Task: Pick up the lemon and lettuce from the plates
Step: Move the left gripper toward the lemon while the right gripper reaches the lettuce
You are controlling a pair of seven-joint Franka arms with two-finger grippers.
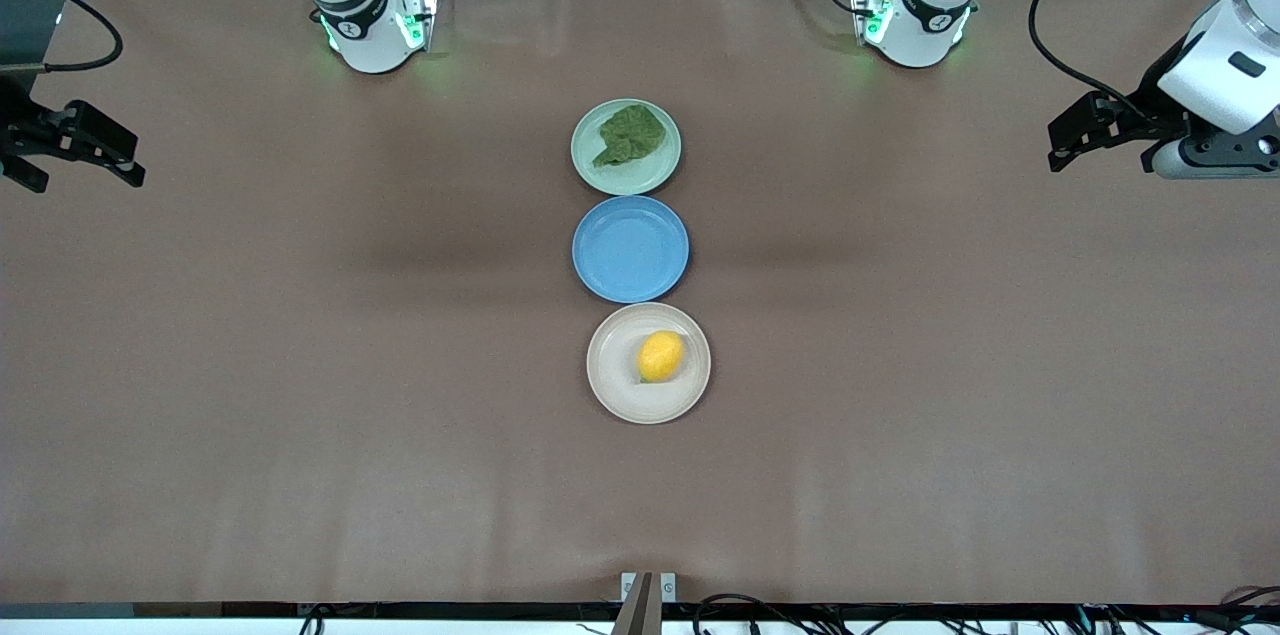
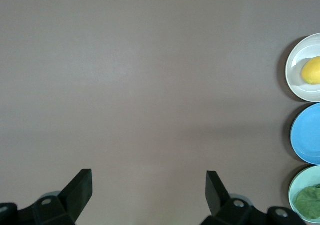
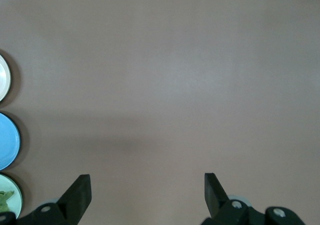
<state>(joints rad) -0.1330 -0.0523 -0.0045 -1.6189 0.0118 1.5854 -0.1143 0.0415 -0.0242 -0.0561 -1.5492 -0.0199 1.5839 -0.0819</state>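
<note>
The lemon [image 1: 661, 356] lies on the beige-cream plate [image 1: 615, 377], the plate nearest the front camera. The lettuce [image 1: 632, 136] lies on the pale green plate [image 1: 645, 177], the one farthest from it. My left gripper [image 1: 1062, 140] is open and empty above the table at the left arm's end. My right gripper [image 1: 122, 163] is open and empty at the right arm's end. The left wrist view shows the open left gripper [image 2: 149, 185], the lemon [image 2: 312, 70] and the lettuce [image 2: 307, 202]. The right wrist view shows the open right gripper [image 3: 147, 187] over bare table.
A blue plate [image 1: 630, 248] with nothing on it sits between the two other plates, in one row at the table's middle. Brown table spreads wide toward both arms' ends. The arm bases [image 1: 375, 25] stand along the edge farthest from the front camera.
</note>
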